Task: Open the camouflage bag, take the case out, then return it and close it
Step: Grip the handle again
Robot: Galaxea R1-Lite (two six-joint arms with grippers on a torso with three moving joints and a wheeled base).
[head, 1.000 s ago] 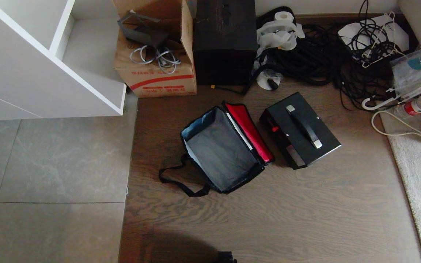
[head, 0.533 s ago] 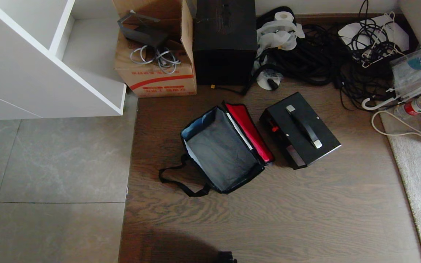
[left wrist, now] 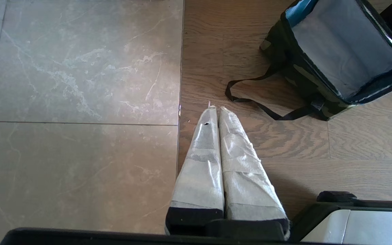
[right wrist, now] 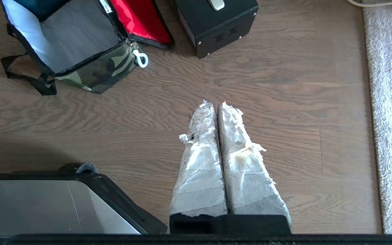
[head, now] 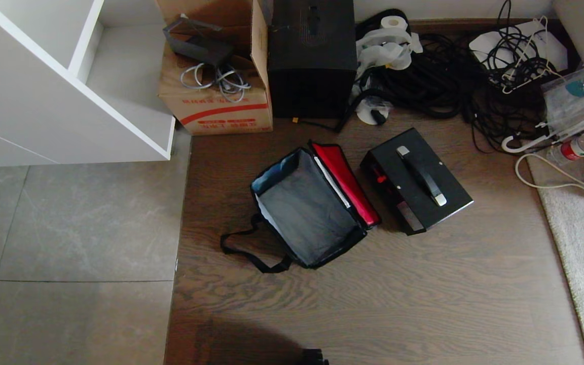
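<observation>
Fingers first: our left gripper (left wrist: 215, 108) has its taped fingers pressed together, holding nothing, hanging above the floor (head: 424, 284) with the camouflage bag (head: 308, 213) ahead and toward the robot's right. We see the bag open, its red lid (head: 348, 182) folded back and its hollow empty. Just beside the lid, on the bag's right, lies the case (head: 416, 180), its handle (head: 421, 175) running along its long axis, slanting away. Our right gripper (right wrist: 216, 103) is also closed and empty, with the case ahead of it. We judge the right arm nearer for the return.
</observation>
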